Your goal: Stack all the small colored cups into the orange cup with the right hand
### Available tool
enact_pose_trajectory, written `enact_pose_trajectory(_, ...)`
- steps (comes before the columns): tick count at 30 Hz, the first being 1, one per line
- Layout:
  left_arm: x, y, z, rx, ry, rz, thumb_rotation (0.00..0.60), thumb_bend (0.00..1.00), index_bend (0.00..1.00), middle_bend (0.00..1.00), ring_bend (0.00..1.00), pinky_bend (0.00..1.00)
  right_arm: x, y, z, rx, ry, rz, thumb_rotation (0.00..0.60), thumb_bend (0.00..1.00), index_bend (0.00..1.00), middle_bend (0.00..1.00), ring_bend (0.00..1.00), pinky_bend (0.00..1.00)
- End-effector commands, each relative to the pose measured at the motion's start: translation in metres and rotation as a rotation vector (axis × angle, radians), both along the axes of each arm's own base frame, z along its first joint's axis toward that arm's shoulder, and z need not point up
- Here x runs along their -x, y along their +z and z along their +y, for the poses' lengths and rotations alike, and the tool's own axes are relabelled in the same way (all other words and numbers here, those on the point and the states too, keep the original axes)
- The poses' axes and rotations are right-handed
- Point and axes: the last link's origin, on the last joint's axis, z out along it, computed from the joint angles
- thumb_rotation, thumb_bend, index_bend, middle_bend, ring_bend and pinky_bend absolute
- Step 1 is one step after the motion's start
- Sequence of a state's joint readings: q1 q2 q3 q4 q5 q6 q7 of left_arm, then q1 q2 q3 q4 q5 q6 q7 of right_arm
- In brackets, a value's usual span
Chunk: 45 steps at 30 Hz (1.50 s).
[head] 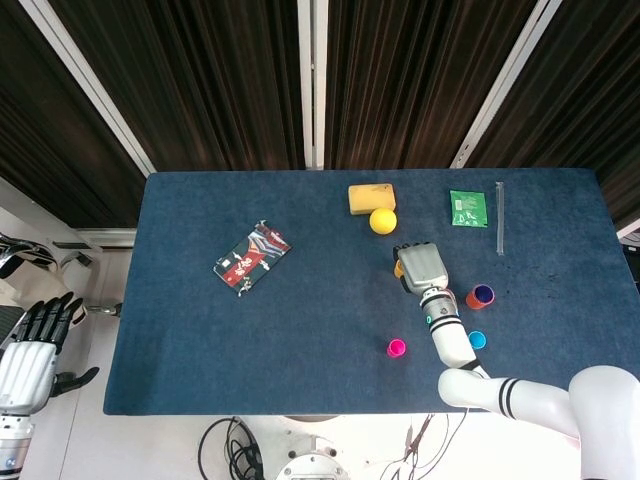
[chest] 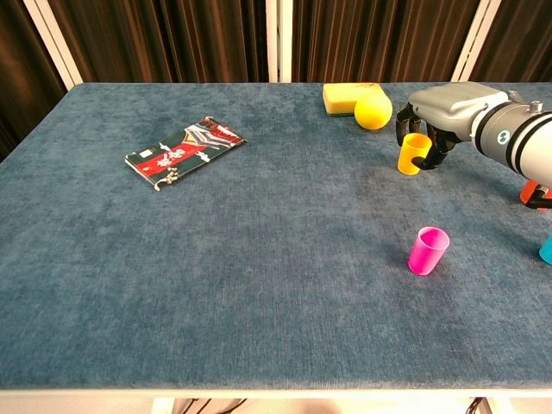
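Curling over the yellow-orange cup, the right hand sits at about two o'clock on the blue table, its dark fingers coming down on either side of the cup's rim; whether they actually press the cup or just bracket it cannot be told from either view. In the head view the same hand covers most of the cup, which peeks out at the hand's nine o'clock side. The cup stands upright, just at five o'clock of the yellow ball, and that ball touches the yellow sponge behind it. A pink cup stands upright well apart at the six o'clock side of the hand. An orange cup with a dark inside stands at the hand's four o'clock, partly hidden behind the forearm in the chest view, and a light blue cup stands nearer the front edge. A patterned packet lies flat at ten o'clock on the table, a green packet and a clear strip at the far right. The left hand hangs off the table at eight o'clock, its fingers loosely apart and holding nothing.
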<state>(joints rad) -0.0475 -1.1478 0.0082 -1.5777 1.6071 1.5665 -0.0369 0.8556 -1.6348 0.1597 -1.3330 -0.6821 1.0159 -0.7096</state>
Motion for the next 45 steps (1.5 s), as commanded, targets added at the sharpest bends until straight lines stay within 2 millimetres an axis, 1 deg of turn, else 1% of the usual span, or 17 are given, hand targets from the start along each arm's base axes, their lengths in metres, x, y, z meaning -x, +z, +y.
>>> enact_pose_trajectory(1,0.0,0.0,0.0,-0.001,0.0,0.0,0.6,0.07,0.03,0.0,0.0,0.0,-0.001,0.001,0.0,0.004,0.003,-0.005,0.6,0.33,0.44,0.41,0.43,0.44)
enact_pose_trajectory(5,0.0,0.0,-0.001,-0.002,0.0,-0.001,0.6,0.07,0.03,0.0,0.0,0.0,-0.004,0.01,0.002,0.022,0.019,-0.018,0.6,0.33,0.45,0.42,0.43,0.44)
enact_pose_trajectory(7,0.0,0.0,-0.001,-0.002,-0.001,0.0,0.6,0.07,0.03,0.0,0.0,0.0,-0.005,0.02,0.002,0.038,0.027,-0.024,0.6,0.33,0.45,0.42,0.43,0.44)
enact_pose_trajectory(11,-0.001,0.0,-0.001,-0.002,-0.004,0.001,0.6,0.07,0.03,0.0,0.0,0.0,-0.008,0.047,0.007,0.073,0.043,-0.031,0.6,0.33,0.46,0.42,0.43,0.45)
enact_pose_trajectory(14,-0.002,0.0,-0.001,-0.001,-0.006,0.002,0.6,0.07,0.04,0.0,0.0,0.0,-0.005,0.068,0.015,0.086,0.041,-0.026,0.6,0.33,0.46,0.42,0.43,0.45)
enact_pose_trajectory(17,-0.002,-0.002,-0.001,0.001,-0.009,0.002,0.6,0.07,0.03,0.0,0.0,0.0,0.006,0.089,0.029,0.085,0.023,0.004,0.6,0.33,0.46,0.42,0.43,0.45)
enact_pose_trajectory(22,-0.001,-0.005,-0.001,0.012,-0.003,0.003,0.6,0.07,0.03,0.0,0.0,0.0,0.031,0.11,0.05,0.076,-0.023,0.05,0.6,0.33,0.46,0.42,0.43,0.45)
enact_pose_trajectory(26,-0.003,-0.007,0.0,0.018,-0.011,0.008,0.6,0.07,0.04,0.0,0.0,0.0,0.046,0.118,0.059,0.074,-0.054,0.069,0.6,0.33,0.46,0.42,0.43,0.45)
enact_pose_trajectory(30,-0.006,-0.006,0.0,0.015,-0.018,0.012,0.6,0.07,0.03,0.0,0.0,0.0,0.058,0.122,0.064,0.061,-0.078,0.088,0.6,0.33,0.46,0.42,0.43,0.45)
enact_pose_trajectory(38,-0.005,-0.007,-0.001,0.017,-0.007,0.015,0.6,0.07,0.03,0.0,0.0,0.0,0.071,0.124,0.065,0.052,-0.112,0.117,0.6,0.33,0.47,0.42,0.43,0.45)
enact_pose_trajectory(45,-0.004,-0.008,0.001,0.021,-0.007,0.014,0.6,0.07,0.04,0.0,0.0,0.0,0.077,0.122,0.064,0.041,-0.137,0.127,0.6,0.33,0.47,0.43,0.43,0.45)
